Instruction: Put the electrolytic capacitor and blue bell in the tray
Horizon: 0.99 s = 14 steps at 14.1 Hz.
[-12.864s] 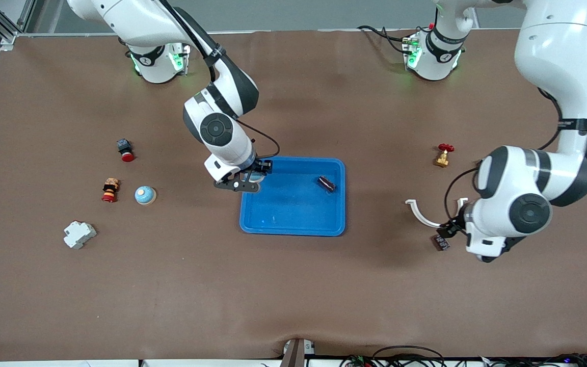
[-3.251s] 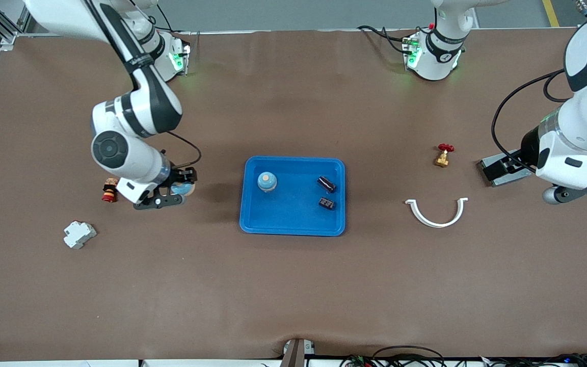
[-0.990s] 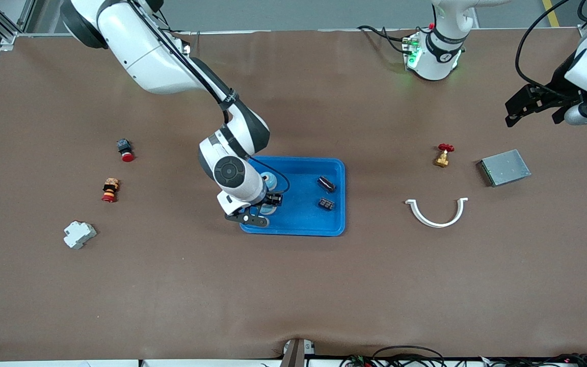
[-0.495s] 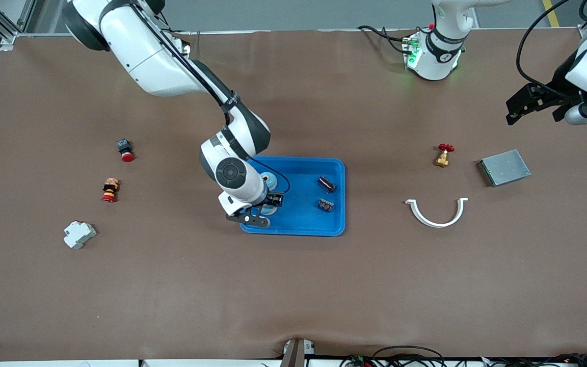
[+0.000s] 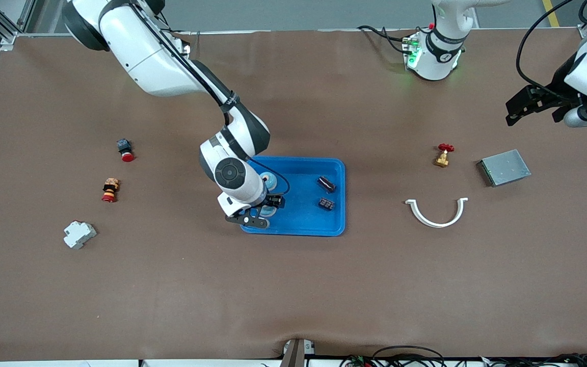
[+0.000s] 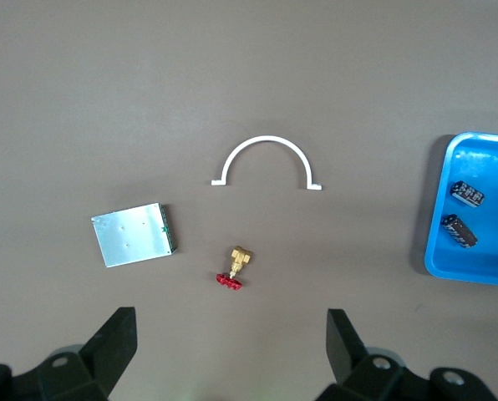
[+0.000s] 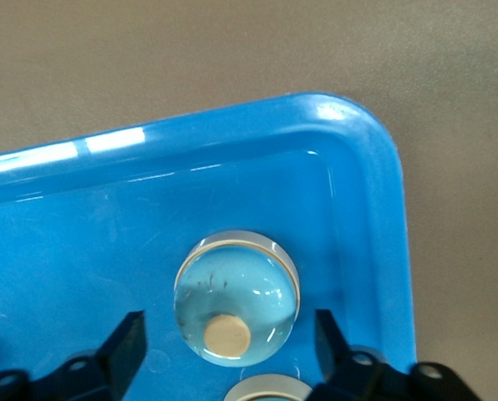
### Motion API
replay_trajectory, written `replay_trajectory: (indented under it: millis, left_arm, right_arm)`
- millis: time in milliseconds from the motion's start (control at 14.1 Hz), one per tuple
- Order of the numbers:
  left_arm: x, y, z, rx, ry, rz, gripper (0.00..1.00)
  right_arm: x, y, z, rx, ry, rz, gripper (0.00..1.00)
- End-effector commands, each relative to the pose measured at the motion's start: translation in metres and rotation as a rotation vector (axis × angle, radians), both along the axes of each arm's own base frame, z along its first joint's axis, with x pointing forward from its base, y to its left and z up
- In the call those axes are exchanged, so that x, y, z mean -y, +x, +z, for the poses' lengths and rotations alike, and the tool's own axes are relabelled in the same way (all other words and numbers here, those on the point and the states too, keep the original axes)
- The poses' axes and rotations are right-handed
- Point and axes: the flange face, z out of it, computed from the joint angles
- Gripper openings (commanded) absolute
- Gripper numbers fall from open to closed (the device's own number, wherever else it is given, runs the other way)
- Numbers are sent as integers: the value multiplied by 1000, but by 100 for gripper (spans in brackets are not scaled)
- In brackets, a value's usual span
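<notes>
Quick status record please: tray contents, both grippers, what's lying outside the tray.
tray: holds two bells and two capacitors
bell one: on the tray floor near a corner, between the right gripper's fingers, not gripped
bell two: in the tray, farther from the camera
capacitors: toward the tray's left-arm end
right gripper: open, low over bell one
left gripper: open, waiting above the table
outside tray: grey box, valve, white arc, white block

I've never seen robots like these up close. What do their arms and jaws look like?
Both arms are glossy white, rounded segments with dark grey joint bands and round caps. Black cables run along them. The right gripper and left gripper are black, two-fingered. The bases glow green.
</notes>
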Motion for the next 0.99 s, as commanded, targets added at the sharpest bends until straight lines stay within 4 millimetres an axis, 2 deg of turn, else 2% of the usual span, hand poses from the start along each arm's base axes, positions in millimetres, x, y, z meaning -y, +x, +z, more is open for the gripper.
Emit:
replay_trajectory:
  millis: [0, 141, 283, 424, 565, 777, 919]
  left_arm:
    - [-11, 5, 8, 4, 16, -1, 100]
    - [-10, 5, 8, 3, 16, -3, 100]
    - [-9, 5, 7, 1, 17, -4, 100]
    - [-9, 5, 7, 1, 17, -18, 100]
    - [-10, 5, 8, 1, 17, -67, 100]
    - [-8, 5, 7, 0, 16, -61, 100]
    - [-8, 5, 8, 1, 17, -61, 100]
  right_arm:
    - [1, 4, 15, 13, -12, 13, 100]
    - [5, -2, 36, -39, -52, 35, 100]
    - [11, -8, 67, -56, -72, 74, 100]
    - [26, -16, 99, -65, -87, 98, 100]
    - [45, -39, 140, -45, -90, 130, 100]
    - [79, -91, 200, -1, -107, 187, 100]
    - [106, -107, 237, -16, -122, 209, 100]
